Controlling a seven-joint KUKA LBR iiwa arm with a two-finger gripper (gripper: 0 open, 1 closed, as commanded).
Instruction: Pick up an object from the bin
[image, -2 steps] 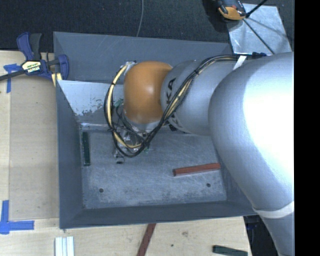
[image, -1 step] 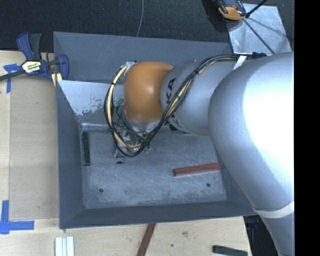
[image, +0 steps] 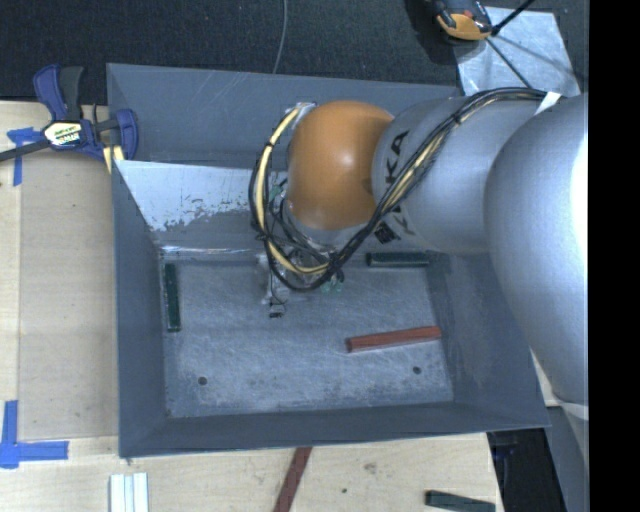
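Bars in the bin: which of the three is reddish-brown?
The red bar, lying slightly tilted at the view's lower right. The left bar and the back bar are both dark.

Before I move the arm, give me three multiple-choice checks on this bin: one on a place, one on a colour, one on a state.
1. The reddish-brown bar lies:
A) on the lower right of the bin floor
B) against the left wall
C) outside the bin

2. The thin stick along the left wall is:
A) yellow
B) dark green
C) white

3. The reddish-brown bar is:
A) standing on end
B) propped against a wall
C) lying flat, apart from the gripper

Answers: 1 A, it sits on the floor to the gripper's right and lower in the view. 2 B, it reads dark green against the grey. 3 C, bare floor separates it from the gripper.
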